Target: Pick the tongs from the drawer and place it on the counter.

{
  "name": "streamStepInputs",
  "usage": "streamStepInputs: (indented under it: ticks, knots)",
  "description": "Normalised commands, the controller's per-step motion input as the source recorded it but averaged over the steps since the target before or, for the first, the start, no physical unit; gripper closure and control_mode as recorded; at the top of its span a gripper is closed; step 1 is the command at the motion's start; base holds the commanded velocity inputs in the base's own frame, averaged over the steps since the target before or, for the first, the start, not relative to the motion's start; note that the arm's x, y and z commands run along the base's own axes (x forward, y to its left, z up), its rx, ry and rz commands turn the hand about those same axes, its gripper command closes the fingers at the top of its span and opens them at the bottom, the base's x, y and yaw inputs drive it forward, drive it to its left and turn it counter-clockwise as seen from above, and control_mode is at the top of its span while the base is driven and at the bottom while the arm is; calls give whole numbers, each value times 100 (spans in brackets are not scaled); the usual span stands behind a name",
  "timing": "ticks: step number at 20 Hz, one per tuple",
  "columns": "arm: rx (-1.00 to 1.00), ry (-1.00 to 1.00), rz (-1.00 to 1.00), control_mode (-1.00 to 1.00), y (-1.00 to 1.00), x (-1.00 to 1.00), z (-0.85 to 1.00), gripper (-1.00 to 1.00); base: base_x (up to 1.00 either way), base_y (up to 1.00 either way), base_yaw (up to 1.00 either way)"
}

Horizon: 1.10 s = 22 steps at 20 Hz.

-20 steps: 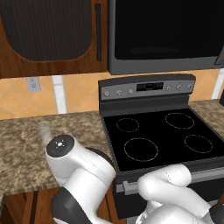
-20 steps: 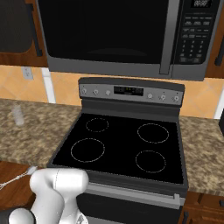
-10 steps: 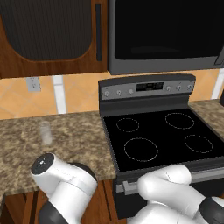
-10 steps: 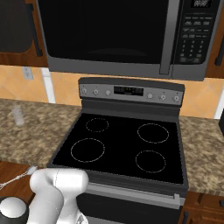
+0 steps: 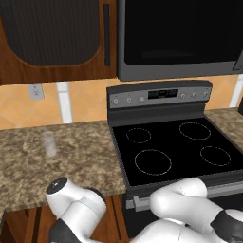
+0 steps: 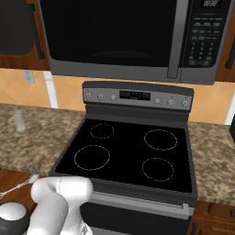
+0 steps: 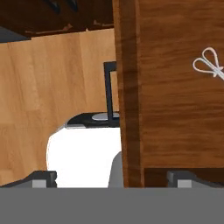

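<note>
Slender silvery-white wire tongs (image 7: 210, 64): lying untouched in reddish-brown wooden drawer (image 7: 175, 109), edge of view. Arm swung lower and leftward over last second; two-finger gripper (image 7: 111, 179) spread wide, empty. Grasp pending.

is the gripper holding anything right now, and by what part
Nothing is held. The gripper is open with nothing between its tips, and the tongs lie apart in the drawer.

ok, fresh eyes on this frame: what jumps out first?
The black stovetop under the big microwave dominates both base views. In the hand view, the silvery tongs lie in the open wooden drawer. A clear glass stands on the granite counter, left of the stove.
</note>
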Motion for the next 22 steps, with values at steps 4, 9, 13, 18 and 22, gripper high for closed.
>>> streamStepInputs:
  ticks: [4, 9, 13, 18, 22]
  knots:
    - [-1, 13, 3, -100, 0, 0, -48, -100, 0, 0, 0]
    - [-9, 0, 6, -100, 0, 0, -56, -100, 0, 0, 0]
    - [-3, 0, 4, -100, 0, 12, -29, -100, 0, 0, 0]
    - [0, -2, 3, -100, 0, 10, -27, -100, 0, 0, 0]
    - [-1, 0, 4, -100, -2, 6, -38, -100, 0, 0, 0]
